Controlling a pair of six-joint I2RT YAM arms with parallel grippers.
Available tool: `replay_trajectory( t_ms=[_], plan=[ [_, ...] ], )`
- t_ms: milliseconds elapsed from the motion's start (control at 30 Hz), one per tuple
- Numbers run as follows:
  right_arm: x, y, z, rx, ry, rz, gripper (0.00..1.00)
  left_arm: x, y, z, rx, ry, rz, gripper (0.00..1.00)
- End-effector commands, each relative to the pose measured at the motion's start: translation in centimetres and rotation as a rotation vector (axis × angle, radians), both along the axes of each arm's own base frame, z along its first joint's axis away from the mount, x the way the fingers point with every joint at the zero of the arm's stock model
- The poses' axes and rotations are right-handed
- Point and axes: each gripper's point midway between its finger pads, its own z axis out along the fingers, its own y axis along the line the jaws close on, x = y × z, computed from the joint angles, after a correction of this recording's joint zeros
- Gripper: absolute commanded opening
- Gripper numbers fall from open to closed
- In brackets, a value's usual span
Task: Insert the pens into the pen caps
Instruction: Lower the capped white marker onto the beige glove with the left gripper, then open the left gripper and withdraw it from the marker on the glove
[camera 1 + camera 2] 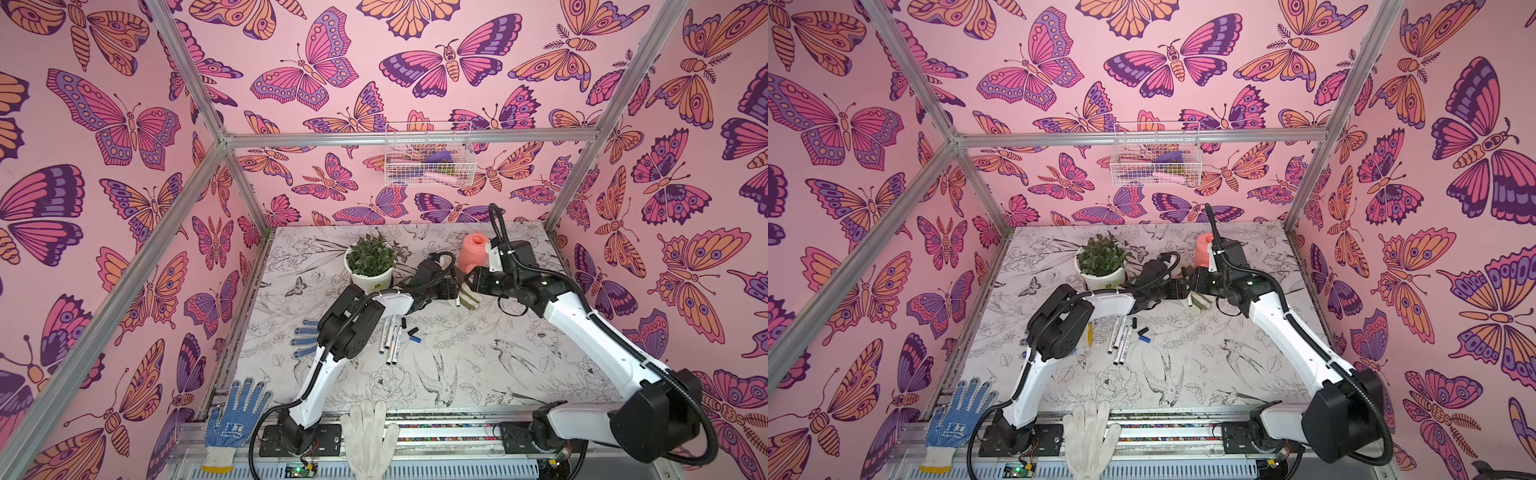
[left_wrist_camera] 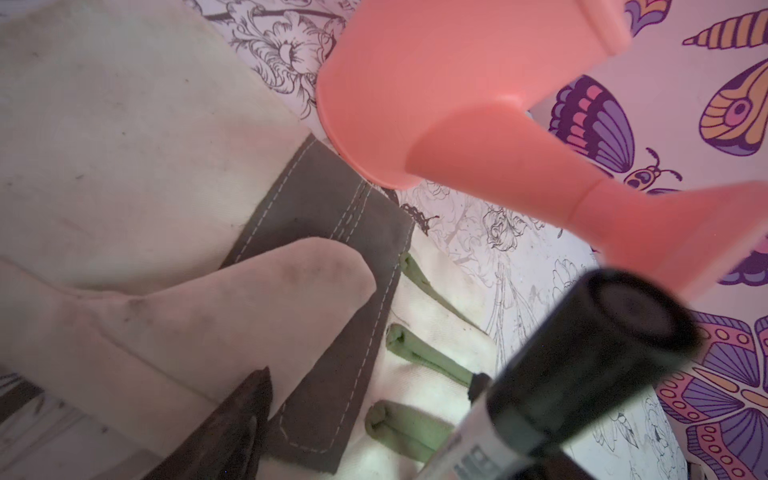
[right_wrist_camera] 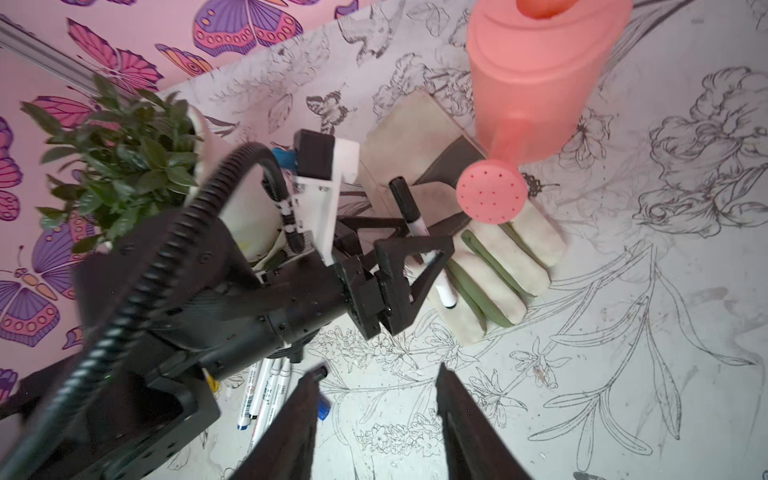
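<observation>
Left end effector (image 3: 428, 237) around capped pen (image 3: 405, 203) over glove (image 3: 498, 257), frame centre; pinch or slack, cannot tell. Right end effector (image 3: 380, 370) spread, empty. Advise lowering before release.

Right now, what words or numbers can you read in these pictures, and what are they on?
"HT", as far as I can tell: white logo on the front blue glove; the line under it is too small.
Print on the pens: too small to read.
Green label on the plant pot: blurred.
</observation>
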Motion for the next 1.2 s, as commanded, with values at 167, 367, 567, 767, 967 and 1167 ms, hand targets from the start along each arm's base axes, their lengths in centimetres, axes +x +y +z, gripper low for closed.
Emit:
replay_trajectory(
  t_ms=[167,367,567,767,967,1167],
  plan=[
    [1.4,-0.7,-3.8,0.036,0.164,-0.102,0.49,-0.7,2.7,-4.2,0.173,0.228,0.005,0.80],
    [1.3,0.1,-6.7,0.087,0.269,-0.092,0.48,0.6,2.4,-4.6,0.226,0.287,-0.010,0.92],
    [1.5,0.0,-9.0,0.105,0.318,-0.126,0.47,0.6,2.4,-5.9,0.245,0.367,0.003,0.96],
    [1.4,-0.2,-8.9,0.118,0.298,-0.120,0.46,0.5,1.8,-3.1,0.215,0.311,-0.042,1.00],
    [0.7,0.1,-6.6,0.136,0.219,-0.062,0.44,-0.2,3.9,1.4,0.247,0.173,-0.041,1.00],
    [0.1,0.0,-5.2,0.136,0.153,-0.024,0.43,-3.5,8.2,5.2,0.221,-0.003,-0.006,0.96]
  ],
)
